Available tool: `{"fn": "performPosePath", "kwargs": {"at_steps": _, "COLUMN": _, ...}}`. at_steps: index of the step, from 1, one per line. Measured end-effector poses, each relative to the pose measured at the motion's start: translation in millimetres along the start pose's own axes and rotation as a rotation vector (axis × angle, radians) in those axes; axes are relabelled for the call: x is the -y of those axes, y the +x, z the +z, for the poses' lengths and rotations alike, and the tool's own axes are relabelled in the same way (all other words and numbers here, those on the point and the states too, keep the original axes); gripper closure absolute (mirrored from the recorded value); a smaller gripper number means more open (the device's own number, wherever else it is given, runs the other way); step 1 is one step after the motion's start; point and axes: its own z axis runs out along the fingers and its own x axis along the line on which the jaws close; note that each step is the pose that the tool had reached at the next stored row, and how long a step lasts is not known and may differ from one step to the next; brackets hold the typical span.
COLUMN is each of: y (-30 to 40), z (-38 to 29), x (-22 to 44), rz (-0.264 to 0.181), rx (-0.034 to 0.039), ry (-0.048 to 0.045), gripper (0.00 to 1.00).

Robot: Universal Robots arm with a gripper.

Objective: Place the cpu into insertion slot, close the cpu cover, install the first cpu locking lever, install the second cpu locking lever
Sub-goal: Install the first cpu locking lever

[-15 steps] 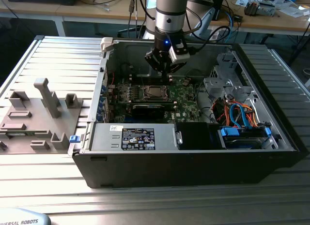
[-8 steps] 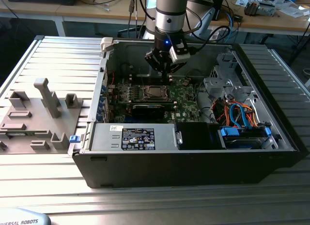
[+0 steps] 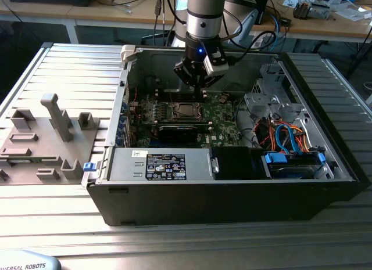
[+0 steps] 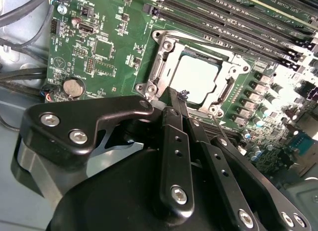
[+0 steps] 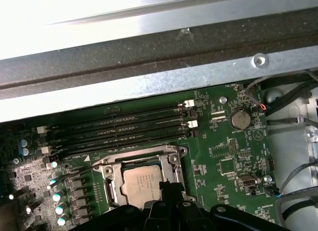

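1. Tool pos.: in the exterior view it hangs vertically inside the open PC case, directly over the socket area of the green motherboard. The case stands on the ribbed aluminium bench. A grey fixture tray lies beside the case on the exterior view's left.

2. Tool state: in the second wrist view the two black fingers are drawn together, w/ hardly any gap at the tips. The tips sit at the edge of the cpu cover, near one corner. Whether they pinch anything: no.

3. The cpu is seated in the insertion slot, silver top up, showing through the cover window. The cover lies flat over the chip.

4. Ref. items, first wrist view: a thin wire lever runs from the socket side towards a row of capacitors; latched or not, cannot tell. The memory slots run parallel to the socket, between it and the case wall. The coin cell sits well apart from the socket
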Motion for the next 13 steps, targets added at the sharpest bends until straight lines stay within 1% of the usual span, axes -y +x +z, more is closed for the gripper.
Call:
{"fn": "performPosePath", "kwargs": {"at_steps": 4, "y": 0.0, "z": 0.0, "x": 0.0, "rz": -0.004, "rx": 0.0001, "ry": -0.0001, "gripper": 0.89}}
{"fn": "performPosePath", "kwargs": {"at_steps": 13, "y": 0.0, "z": 0.0, "x": 0.0, "rz": -0.027, "rx": 0.0008, "ry": -0.0009, "gripper": 0.89}}
